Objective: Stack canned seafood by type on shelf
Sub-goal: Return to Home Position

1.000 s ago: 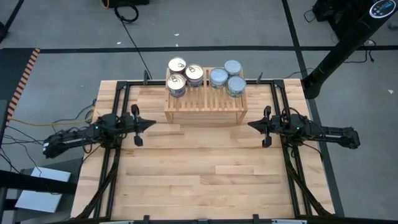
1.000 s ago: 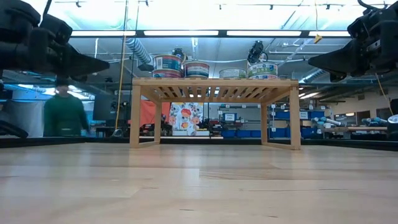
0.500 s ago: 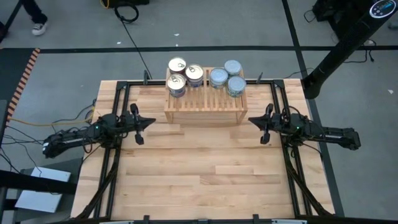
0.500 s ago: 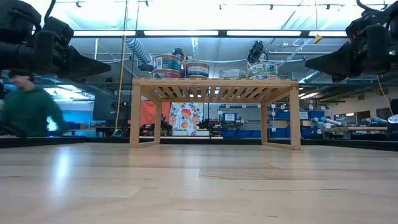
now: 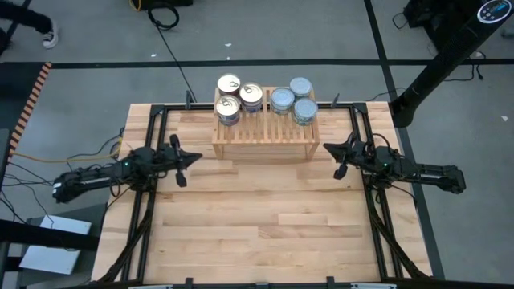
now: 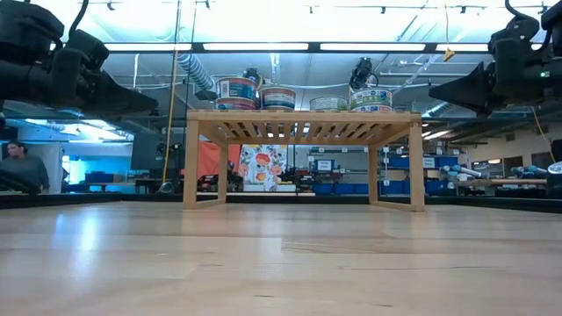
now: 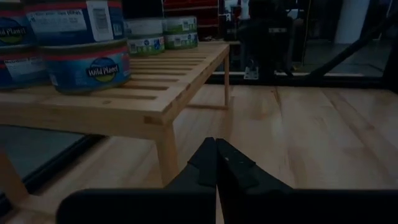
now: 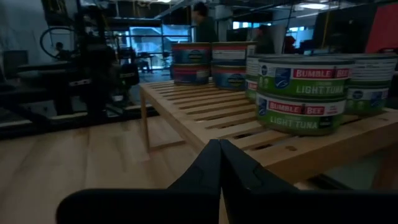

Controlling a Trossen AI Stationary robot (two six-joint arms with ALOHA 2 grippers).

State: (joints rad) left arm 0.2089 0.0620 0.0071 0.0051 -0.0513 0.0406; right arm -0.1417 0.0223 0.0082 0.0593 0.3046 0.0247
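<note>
Sorting looks done, w/ only the parking of the arms left. Every tin in view sits on the shelf (image 5: 265, 135), toward its far edge, split by type. The gold-top tins (image 5: 229, 107) make three stacks on the half nearer the left arm. The silver-top tins (image 5: 304, 109) make three stacks on the half nearer the right arm. The two groups are just beside each other at mid-shelf and not mixed.

The wrist views show the labels: blue on the gold-top side, green "light tuna" on the other. Stacks look two high where their sides show, but I can't confirm that for every stack. No tin shows on the bench (image 5: 257, 225) in the high view, so prob. nothing is left to pick.

The left claw (image 5: 195, 158) hangs over the bench just off the shelf's left end, clenched on nothing w/ fingers pressed together. The right claw (image 5: 325, 149) mirrors it off the right end, also clenched & empty. Neither touches the shelf or a tin, and in the low view both are clear of the bench top.

What's left, by my read, is settling both arms into rest pose. They are well apart and off the stacks, so little risk of a knock.
</note>
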